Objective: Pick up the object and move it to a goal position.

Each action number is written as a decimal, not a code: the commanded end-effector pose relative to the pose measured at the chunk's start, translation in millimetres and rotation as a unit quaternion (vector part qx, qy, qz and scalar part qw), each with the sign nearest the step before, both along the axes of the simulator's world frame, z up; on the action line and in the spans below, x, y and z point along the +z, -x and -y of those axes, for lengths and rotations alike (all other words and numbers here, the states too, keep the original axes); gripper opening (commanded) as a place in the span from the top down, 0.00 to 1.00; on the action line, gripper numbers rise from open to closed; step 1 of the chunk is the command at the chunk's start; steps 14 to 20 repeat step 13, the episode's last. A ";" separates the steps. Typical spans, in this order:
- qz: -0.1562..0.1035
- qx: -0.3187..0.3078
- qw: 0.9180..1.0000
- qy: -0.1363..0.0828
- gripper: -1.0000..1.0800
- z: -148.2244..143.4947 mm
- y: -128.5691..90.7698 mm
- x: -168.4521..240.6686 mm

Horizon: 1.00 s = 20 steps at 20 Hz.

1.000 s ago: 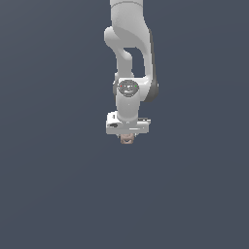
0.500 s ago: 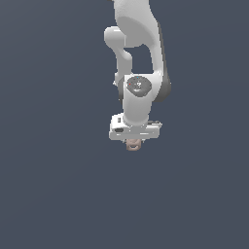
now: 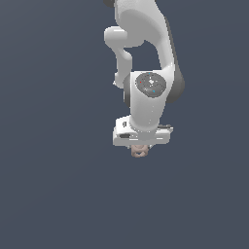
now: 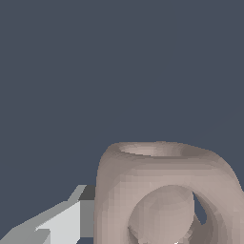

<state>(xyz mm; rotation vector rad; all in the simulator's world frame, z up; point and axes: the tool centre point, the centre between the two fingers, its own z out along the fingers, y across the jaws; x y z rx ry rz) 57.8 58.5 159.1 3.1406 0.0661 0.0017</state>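
one small pinkish-tan hollow object (image 3: 139, 151) hangs directly beneath the white gripper (image 3: 140, 148), its fingers apparently pinched on the piece so it can be carried through open space toward an unseen goal.

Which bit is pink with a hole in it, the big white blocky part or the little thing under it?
The little object just below the white gripper. It is pinkish-tan and rounded with a hole through it; the gripper block is white and much larger.
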 end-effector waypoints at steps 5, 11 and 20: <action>0.000 0.000 1.000 0.000 1.00 -6.3 -16.6 12.0; -0.001 0.000 1.000 0.000 1.00 -8.3 -22.4 15.3; -0.001 0.000 1.000 0.000 1.00 -8.3 -22.5 15.1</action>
